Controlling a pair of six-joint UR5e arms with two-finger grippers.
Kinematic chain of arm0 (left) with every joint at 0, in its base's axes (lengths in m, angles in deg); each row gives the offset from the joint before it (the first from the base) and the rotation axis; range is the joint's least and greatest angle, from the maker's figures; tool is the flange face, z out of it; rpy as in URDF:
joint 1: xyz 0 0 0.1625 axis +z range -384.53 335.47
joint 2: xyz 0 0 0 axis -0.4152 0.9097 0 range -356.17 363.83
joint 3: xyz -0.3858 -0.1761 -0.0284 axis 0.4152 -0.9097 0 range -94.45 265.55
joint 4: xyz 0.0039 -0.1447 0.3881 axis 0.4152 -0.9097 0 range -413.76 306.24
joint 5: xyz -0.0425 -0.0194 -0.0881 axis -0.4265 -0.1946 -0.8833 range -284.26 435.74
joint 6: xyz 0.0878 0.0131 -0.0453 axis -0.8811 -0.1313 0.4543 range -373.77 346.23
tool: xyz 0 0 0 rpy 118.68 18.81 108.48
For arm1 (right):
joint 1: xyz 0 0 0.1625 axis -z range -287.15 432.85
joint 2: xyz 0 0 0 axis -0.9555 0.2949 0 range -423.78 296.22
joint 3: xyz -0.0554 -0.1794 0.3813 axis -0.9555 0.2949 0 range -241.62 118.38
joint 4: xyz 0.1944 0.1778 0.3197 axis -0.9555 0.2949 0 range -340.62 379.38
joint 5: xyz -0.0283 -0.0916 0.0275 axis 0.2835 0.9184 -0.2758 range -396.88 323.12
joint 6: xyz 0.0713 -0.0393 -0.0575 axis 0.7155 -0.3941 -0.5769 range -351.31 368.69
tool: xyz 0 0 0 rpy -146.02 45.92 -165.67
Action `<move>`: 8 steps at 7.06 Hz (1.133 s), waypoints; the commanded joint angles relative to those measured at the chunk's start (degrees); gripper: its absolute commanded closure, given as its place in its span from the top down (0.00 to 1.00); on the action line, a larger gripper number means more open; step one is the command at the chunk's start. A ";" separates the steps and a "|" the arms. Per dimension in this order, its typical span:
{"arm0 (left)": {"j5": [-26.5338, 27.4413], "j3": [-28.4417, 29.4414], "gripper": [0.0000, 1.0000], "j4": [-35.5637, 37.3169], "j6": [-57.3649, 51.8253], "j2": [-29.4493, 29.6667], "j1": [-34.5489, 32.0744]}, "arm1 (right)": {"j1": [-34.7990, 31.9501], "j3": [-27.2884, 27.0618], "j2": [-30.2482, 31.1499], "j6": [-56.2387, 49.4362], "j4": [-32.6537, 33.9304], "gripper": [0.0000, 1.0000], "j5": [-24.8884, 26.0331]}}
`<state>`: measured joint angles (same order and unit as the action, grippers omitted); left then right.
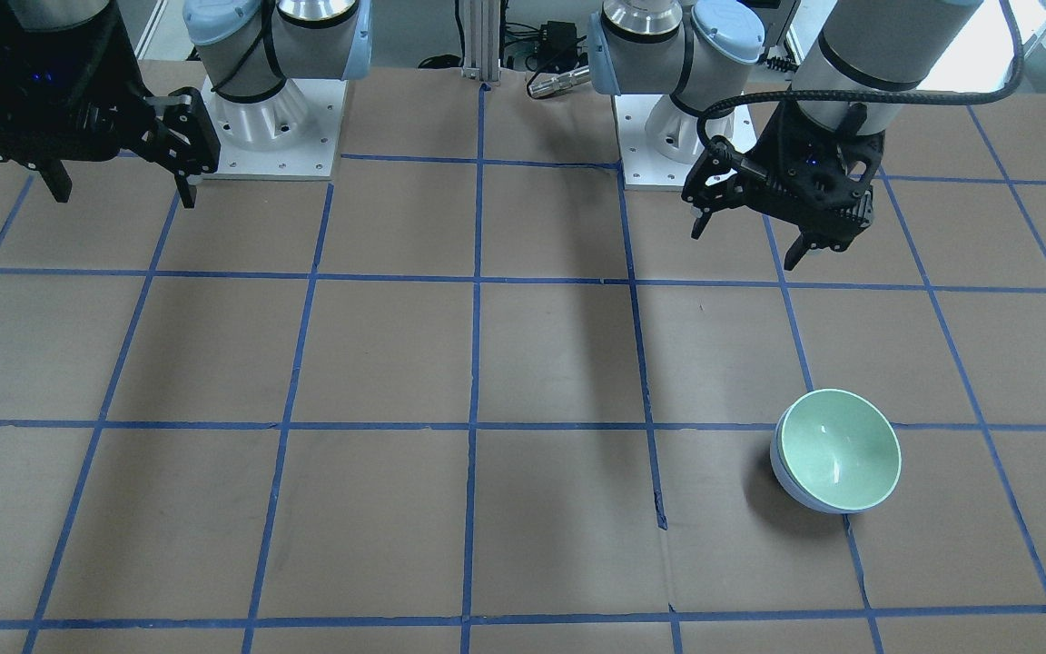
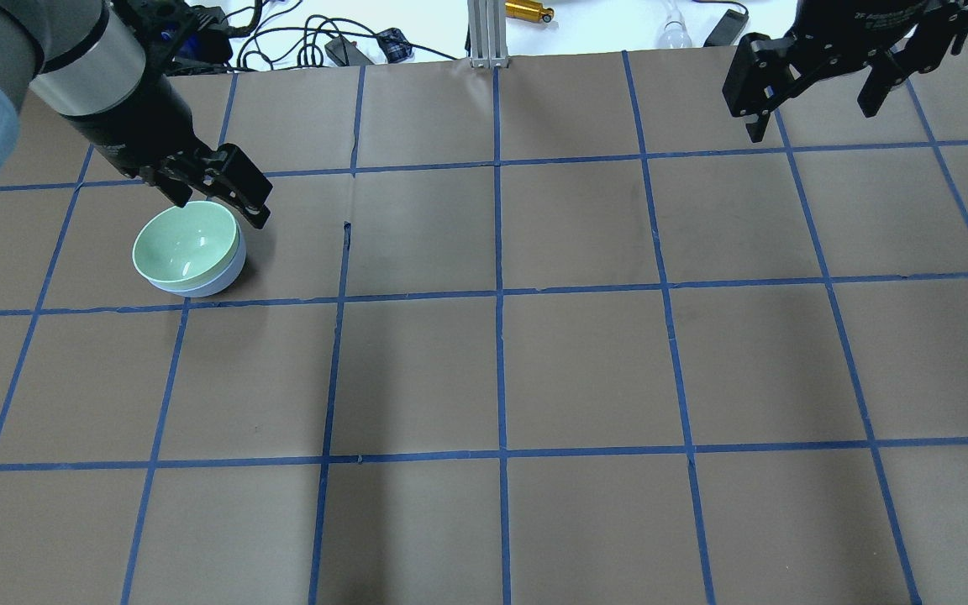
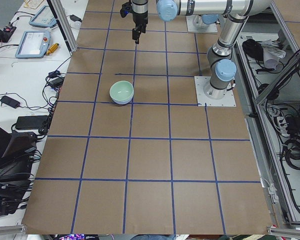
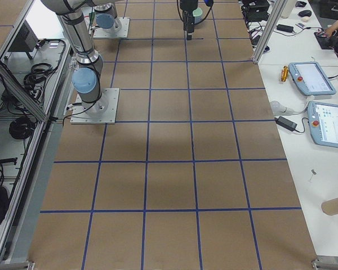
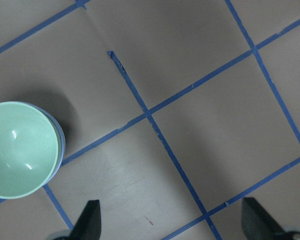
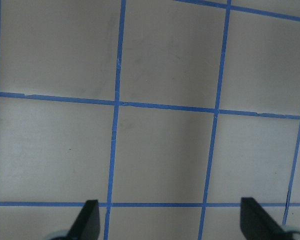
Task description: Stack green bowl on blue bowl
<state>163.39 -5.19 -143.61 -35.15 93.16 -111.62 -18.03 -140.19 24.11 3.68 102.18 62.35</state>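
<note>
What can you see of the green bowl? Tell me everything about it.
The green bowl is round, glossy and pale mint with a thin lighter rim. It looks like ceramic or plastic, and it is empty. It sits mouth-up, nested inside the blue bowl, whose edge shows beneath it, on the robot's left side of the table. The left tool is open and clear of it, and nothing else touches it.

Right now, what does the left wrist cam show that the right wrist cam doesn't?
Only left wrist: the green bowl sitting inside the blue bowl, at the lower left of the view. Only a thin sliver of the blue one shows.
Only right wrist: nothing of its own, just grid squares below the right gripper.
Both: the brown table with blue tape lines, and two fingertips spread wide at the bottom edge. The left gripper is open too.
</note>
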 commanded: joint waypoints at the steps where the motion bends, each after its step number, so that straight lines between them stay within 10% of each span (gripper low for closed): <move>1: 3.05 1.17 1.00 -1.64 9.31 -0.03 -2.99 | 0.00 0.00 0.00 0.00 0.00 1.00 0.00; 8: 2.43 1.18 1.00 -5.23 14.88 -1.52 -2.30 | 0.00 0.00 0.00 0.00 0.00 1.00 0.00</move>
<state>165.71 -3.91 -148.33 -20.31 91.67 -114.03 -18.03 -140.19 24.11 3.68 102.18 62.35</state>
